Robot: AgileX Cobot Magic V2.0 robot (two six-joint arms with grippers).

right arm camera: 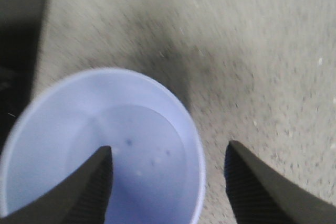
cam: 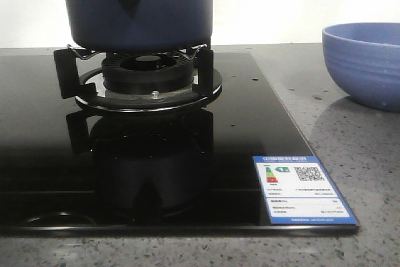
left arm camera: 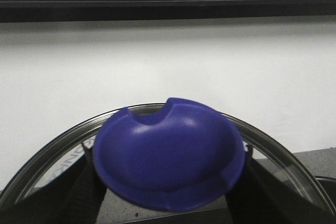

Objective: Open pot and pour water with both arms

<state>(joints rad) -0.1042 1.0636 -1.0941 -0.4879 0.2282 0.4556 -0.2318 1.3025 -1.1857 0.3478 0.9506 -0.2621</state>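
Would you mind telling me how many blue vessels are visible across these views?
2. The dark navy pot sits on the burner stand of the black stove. The light-blue bowl rests on the grey counter to its right. Others may lie out of frame.

A plain white wall [cam: 300, 4] ran behind a speckled grey stone countertop [cam: 350, 154] — into which a glossy black glass cooktop [cam: 187, 173] was set, mirroring the burner stand above it, an energy label [cam: 303, 189] stuck at its near corner.

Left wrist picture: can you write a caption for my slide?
Left gripper holds the glass lid by its blue knob, in front of a white wall.
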